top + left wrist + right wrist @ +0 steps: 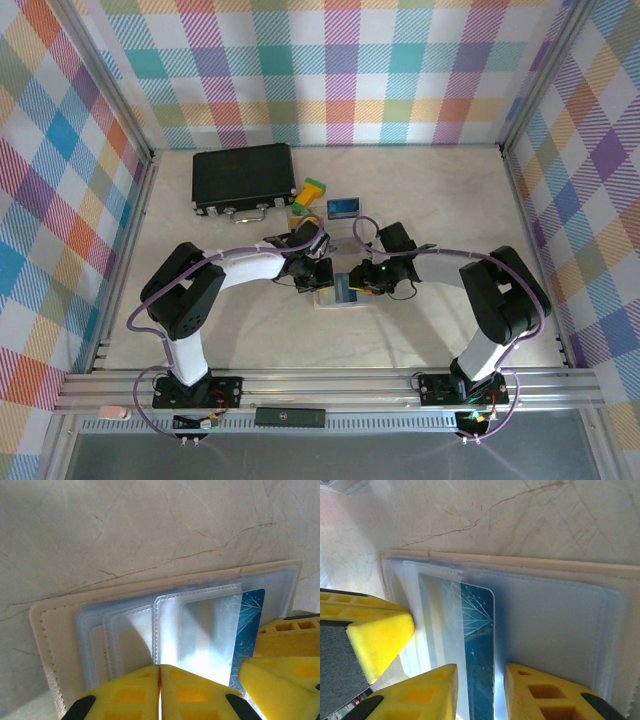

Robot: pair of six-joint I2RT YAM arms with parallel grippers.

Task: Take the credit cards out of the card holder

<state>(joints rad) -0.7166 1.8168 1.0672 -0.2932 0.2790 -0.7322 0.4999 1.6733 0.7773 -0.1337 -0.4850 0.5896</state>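
The card holder (340, 297) lies flat mid-table: a cream backing with layered clear pockets (125, 630). A blue credit card (480, 645) sticks partway out of the front pocket (250, 615). My left gripper (160, 667) is shut, its yellow tips together and touching the front pocket's stitched edge (322, 280). My right gripper (481, 672) is open and straddles the blue card's free end with a gap on each side (355, 283). Another blue card (342, 208) lies in a clear plastic tray behind the holder.
A black case with metal clasps (243, 177) sits at the back left. Green and yellow blocks (308, 195) lie beside it. The two grippers' fingers are close together over the holder (375, 635). Checked walls enclose the table.
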